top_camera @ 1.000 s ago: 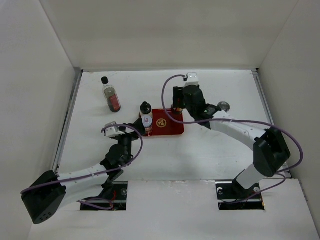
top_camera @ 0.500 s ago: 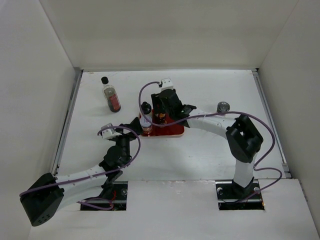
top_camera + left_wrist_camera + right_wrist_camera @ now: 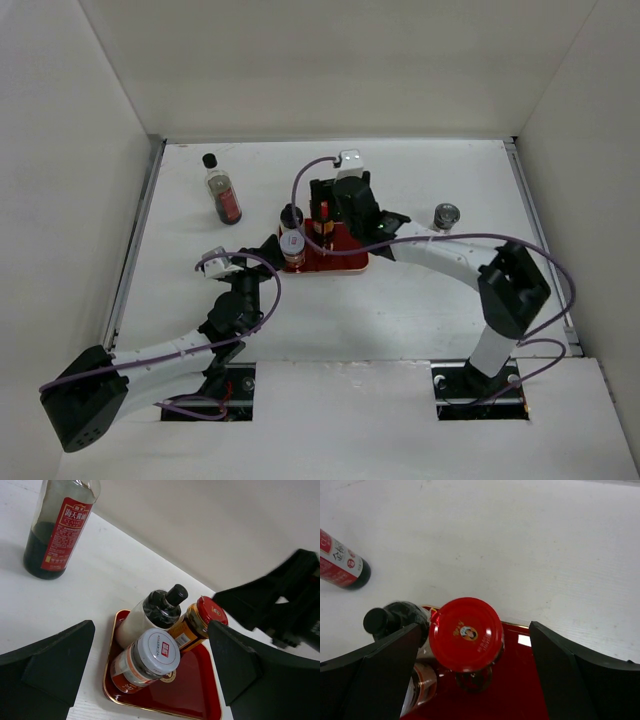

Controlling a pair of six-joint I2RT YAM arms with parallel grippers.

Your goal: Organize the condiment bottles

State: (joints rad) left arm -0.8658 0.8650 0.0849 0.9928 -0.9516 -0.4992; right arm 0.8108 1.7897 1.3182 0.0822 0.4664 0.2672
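A red tray (image 3: pixel 350 258) holds three condiment bottles: a white black-capped bottle (image 3: pixel 291 214), a grey-lidded jar (image 3: pixel 293 244) and a red-capped brown jar (image 3: pixel 324 212). My right gripper (image 3: pixel 326 214) is open just above the red-capped jar (image 3: pixel 466 632), with a finger on each side and a gap to the cap. My left gripper (image 3: pixel 265 250) is open and empty, just left of the tray, facing the grey-lidded jar (image 3: pixel 150 655). The tall bottle of dark liquid (image 3: pixel 223 192) stands at the back left. Another grey-lidded shaker (image 3: pixel 445 214) stands on the table to the right.
White walls close in the table on the left, back and right. The right arm reaches across from the right over the tray's back edge. The tray's right half (image 3: pixel 185 695) is bare red.
My right gripper swung left over the tray with the red-capped jar, then drew back slightly to the right. The jar now stands on the tray. The left arm shifted slightly.
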